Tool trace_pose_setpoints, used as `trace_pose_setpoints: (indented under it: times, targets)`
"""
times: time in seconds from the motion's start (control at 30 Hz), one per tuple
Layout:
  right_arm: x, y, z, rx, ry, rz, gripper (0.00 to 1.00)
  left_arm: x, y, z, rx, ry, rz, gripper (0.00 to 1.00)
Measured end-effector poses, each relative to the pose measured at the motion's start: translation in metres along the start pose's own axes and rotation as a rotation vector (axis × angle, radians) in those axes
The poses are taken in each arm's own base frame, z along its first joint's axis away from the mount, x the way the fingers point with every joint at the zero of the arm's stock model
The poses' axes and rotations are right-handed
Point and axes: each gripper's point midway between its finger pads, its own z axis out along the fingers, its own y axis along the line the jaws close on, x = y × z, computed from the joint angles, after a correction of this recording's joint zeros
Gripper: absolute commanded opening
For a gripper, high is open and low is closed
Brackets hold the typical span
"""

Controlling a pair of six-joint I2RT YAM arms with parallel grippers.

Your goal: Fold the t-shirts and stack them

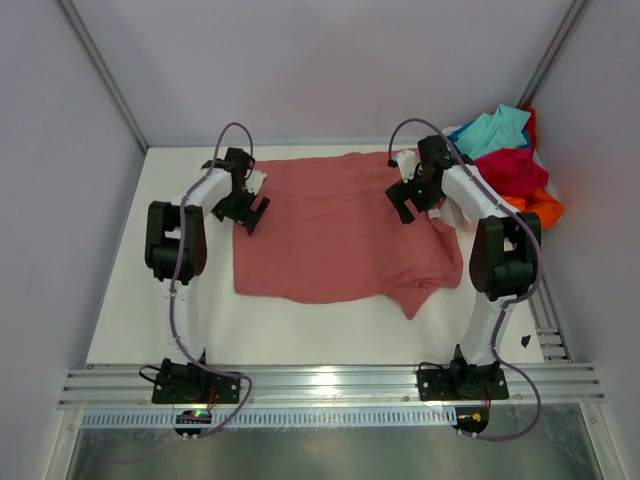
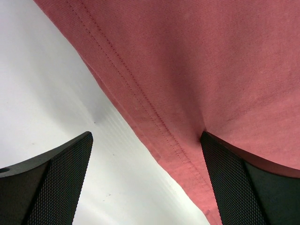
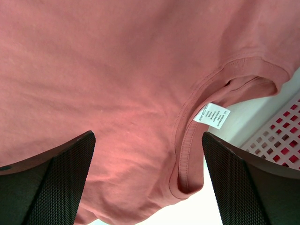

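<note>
We have the pink tee [image 1: 340, 230] spread flat in the middle of the desk [image 1: 150, 320], lying sideways: hem [image 2: 154, 122] toward 9 o'clock, collar [image 3: 187, 140] toward 3 o'clock. The other tees sit in a pile [image 1: 510, 165] at 2 o'clock, in the tub [image 3: 281, 136], and none is folded yet.

Both sets of jaws stand wide and hold nothing. The left arm [image 1: 180, 240] has its jaws low at the tee's 10 o'clock edge, straddling the hem with one finger over bare desk and the other on the cloth. The right arm [image 1: 500, 250] hangs its jaws over the collar at 2 o'clock, with the label [image 3: 212, 115] beside one finger.

We judge the step in hand to be the first fold, with each arm taking a pinch at the far side. To do it well, we should:
- Slide the left's desk-side finger under the hem so both layers are caught, not the top one alone.
- Have the right grip the ribbed collar or the shoulder beside it, clear of the tub.
- Close both sets together, lift just enough to free the cloth, and carry it evenly toward 6 o'clock so the crease runs straight.
- Watch the sleeve [image 1: 425, 285] bunched at 5 o'clock, which may need smoothing so it does not lump inside the fold.
</note>
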Motion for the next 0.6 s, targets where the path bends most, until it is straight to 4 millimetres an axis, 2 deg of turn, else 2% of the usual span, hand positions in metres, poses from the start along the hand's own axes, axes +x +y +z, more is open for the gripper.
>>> trace_pose_setpoints:
  times: [0.23,0.43,0.6]
  targets:
    - [0.005,0.003,0.0,-0.009,0.009,0.0,0.99,0.009,0.01,-0.003,-0.065,0.017,0.02,0.99]
    - [0.004,0.012,-0.017,-0.04,-0.02,-0.05,0.99,0.016,0.021,-0.005,-0.104,0.029,0.044,0.99]
    - [0.029,0.031,-0.026,-0.094,0.011,-0.092,0.99,0.031,0.045,-0.006,-0.126,0.052,0.009,0.99]
